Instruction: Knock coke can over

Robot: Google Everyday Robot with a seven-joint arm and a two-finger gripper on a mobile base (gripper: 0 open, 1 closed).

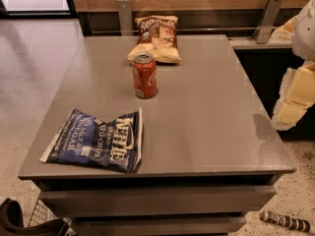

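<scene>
Arm comes in from the right edge of the view, pale white-and-yellow segments stepping downward. End effector (291, 111) hangs just off the right side of the tabletop (211, 127), well above surface height and touching nothing. Can't tell whether it's wide or narrow; it's only a blurred blob from here.

Writing: the blue chip bag (98, 139) at front left reads "KETTLE" in big white letters, and the smaller print isn't clear. The brown-and-yellow chip bag (156, 38) at the back edge has script lettering I can't make out.

The coke can (144, 75) is red with white script and a silver top. It stands upright mid-tabletop, just in front of the back bag and behind the blue one. It is well apart from the end effector, across the tabletop toward the view's left.

A striped black-and-white object (288, 222) lies on the floor, lower right.
</scene>
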